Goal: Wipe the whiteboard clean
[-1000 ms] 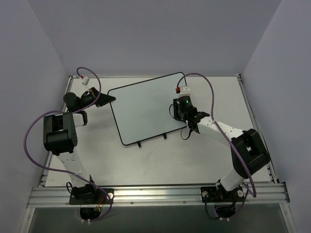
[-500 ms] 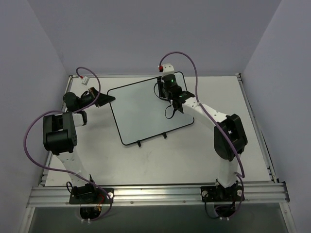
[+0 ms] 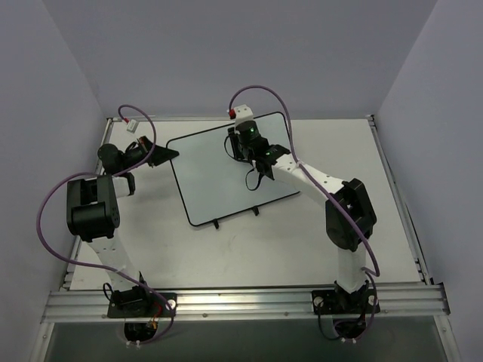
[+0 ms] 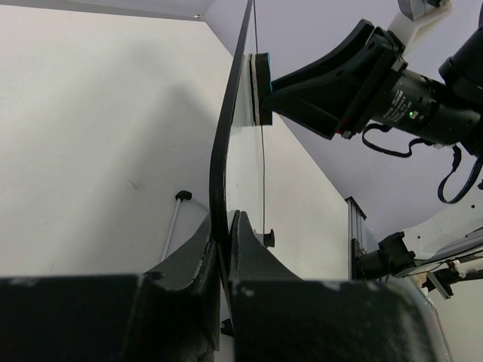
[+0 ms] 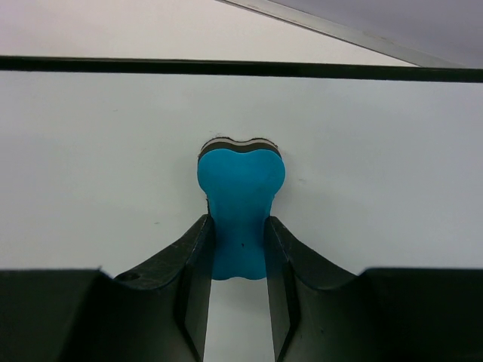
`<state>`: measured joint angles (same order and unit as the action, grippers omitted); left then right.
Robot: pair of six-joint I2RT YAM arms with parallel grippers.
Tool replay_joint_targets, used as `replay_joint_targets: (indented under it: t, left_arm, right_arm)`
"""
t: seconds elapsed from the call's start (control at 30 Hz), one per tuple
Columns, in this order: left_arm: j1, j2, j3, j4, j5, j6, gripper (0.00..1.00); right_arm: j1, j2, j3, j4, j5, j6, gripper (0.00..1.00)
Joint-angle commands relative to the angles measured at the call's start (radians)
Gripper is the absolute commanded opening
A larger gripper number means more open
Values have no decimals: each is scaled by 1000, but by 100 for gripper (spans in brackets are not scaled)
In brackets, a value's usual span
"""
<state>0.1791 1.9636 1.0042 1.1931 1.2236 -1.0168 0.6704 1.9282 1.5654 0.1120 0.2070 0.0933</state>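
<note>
The whiteboard (image 3: 219,173) is a white board with a thin black frame and two small black feet, tilted up on the table. My left gripper (image 3: 172,153) is shut on its left frame edge (image 4: 220,173), seen edge-on in the left wrist view. My right gripper (image 3: 240,143) is shut on a blue eraser (image 5: 240,211) and presses it flat against the board's white face (image 5: 362,151) near the top edge. The eraser (image 4: 261,87) also shows against the board in the left wrist view. No marks show on the board.
The white table (image 3: 249,249) has a metal rail (image 3: 249,302) along its near edge and grey walls on three sides. Purple cables loop from both arms. The right arm (image 3: 317,181) stretches over the board's right part.
My right gripper has swept the eraser from the board's right edge up and left across its upper part. The left gripper and the board have stayed put.
</note>
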Motion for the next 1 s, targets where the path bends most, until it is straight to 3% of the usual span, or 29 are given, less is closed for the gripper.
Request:
replay_joint_targets:
  t: [0.0,0.17,0.33,0.57,0.8,0.97]
  left_arm:
    - [19,-51,2,211,36,210,2]
    - [19,-60,2,168,34,241,2]
    - [22,-72,2,134,39,267,2]
    - [22,-86,11,68,45,293,2]
    - [25,-91,16,45,40,308,13]
    - [31,-88,11,51,36,308,14]
  right_arm:
    - [-103,40,64,-106,35,-20,0]
    - [-106,3,22,-124,46,-6,0]
    - [65,-15,-14,-57,55,16,0]
    - [204,5,-24,-8,42,39,0]
    - [212,-118,-139,3,129,43,0]
    - [147,-231,-356,40,157,109,0]
